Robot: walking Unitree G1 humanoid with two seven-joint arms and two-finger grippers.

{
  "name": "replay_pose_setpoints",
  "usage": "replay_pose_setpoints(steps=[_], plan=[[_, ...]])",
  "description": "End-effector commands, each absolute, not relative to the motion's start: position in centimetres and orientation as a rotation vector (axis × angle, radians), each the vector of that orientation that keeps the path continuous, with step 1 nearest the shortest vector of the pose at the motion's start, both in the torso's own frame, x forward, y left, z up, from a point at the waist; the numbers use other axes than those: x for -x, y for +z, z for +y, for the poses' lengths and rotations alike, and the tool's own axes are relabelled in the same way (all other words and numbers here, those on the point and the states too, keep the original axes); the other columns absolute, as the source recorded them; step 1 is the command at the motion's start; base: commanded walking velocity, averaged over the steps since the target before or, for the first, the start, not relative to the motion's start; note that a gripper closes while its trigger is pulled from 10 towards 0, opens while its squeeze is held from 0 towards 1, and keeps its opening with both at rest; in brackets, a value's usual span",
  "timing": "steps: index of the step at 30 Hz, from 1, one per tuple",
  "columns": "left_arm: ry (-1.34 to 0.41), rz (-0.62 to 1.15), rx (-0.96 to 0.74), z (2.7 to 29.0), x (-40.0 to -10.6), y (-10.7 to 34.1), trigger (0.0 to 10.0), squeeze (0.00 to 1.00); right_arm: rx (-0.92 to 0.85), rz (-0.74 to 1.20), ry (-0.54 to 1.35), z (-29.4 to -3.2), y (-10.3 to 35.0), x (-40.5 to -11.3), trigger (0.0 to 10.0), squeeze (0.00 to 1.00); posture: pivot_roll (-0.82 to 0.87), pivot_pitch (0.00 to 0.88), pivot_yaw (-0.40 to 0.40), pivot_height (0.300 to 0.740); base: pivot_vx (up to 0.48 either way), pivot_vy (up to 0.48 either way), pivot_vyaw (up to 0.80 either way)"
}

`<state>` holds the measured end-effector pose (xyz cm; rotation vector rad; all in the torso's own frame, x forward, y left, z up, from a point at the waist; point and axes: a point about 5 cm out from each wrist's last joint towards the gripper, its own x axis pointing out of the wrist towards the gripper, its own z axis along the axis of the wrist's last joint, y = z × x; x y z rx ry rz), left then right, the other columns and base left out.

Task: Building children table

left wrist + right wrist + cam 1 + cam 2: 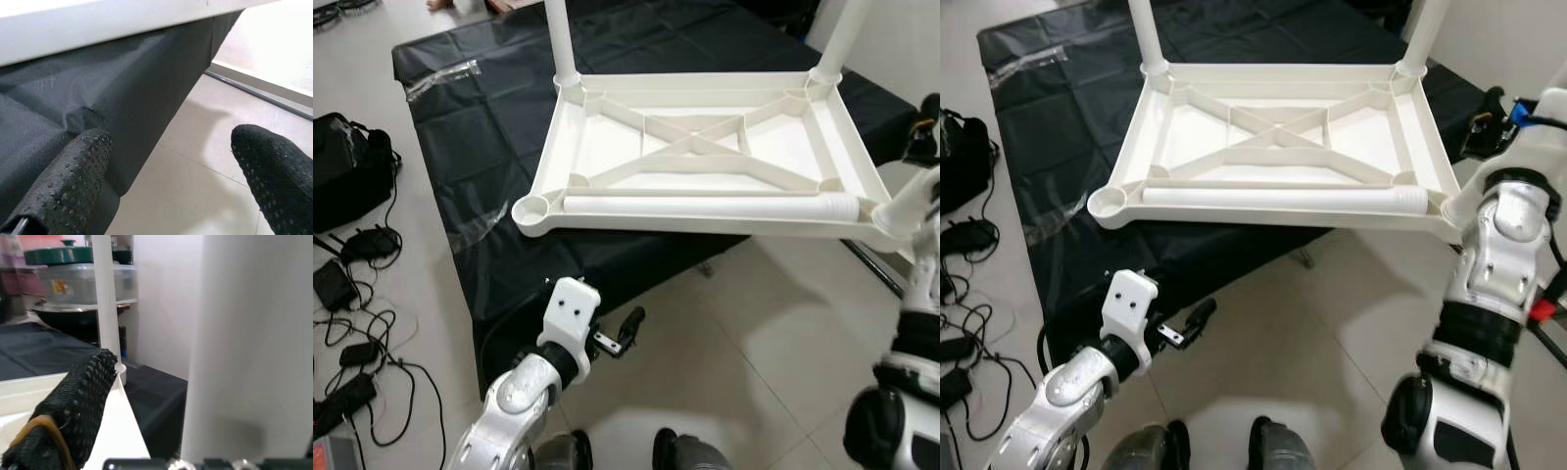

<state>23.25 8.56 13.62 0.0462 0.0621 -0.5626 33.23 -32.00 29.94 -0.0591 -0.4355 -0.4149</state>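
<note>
White upturned tabletop (pixel 705 147) on black cloth (pixel 489 147); cables (pixel 362 323) alongside; left fingers (pixel 73 181) apart; right fingers' (pixel 73 411) state unclear

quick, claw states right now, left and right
left claw: open, holding nothing, below the table edge.
right claw: on a table leg; grip cannot be told.

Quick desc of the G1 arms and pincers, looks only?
Both arms are glossy silver shells with black joint rings. The left pincer has a white wrist block with two screw holes; its fingers are black, dimpled rubber. The right pincer's fingers are black mesh-textured with a tan band.
</note>
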Motion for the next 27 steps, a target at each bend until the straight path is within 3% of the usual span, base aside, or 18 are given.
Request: replay_pose_setpoints(steps=[1,13,27], plan=[[-0.565,0.087,-0.055,8.9,-22.9,13.3,10.0,0.00,0.047,-0.452,-0.344,-31.6,30.1,-33.7,10.0,0.00,0.12,0.250,0.024,0.740,0.000,0.000,0.00],[-0.568,0.088,-0.075,9.5,-22.2,13.8,10.0,0.00,0.104,-0.347,-0.248,-32.2,32.2,-37.4,10.0,0.00,0.15,0.288,0.025,0.740,0.000,0.000,0.00],[-0.564,0.089,-0.081,9.4,-22.2,13.9,10.0,0.00,0.126,-0.375,-0.331,-31.1,34.1,-38.4,10.0,0.00,0.15,0.277,0.015,0.740,0.000,0.000,0.00]])
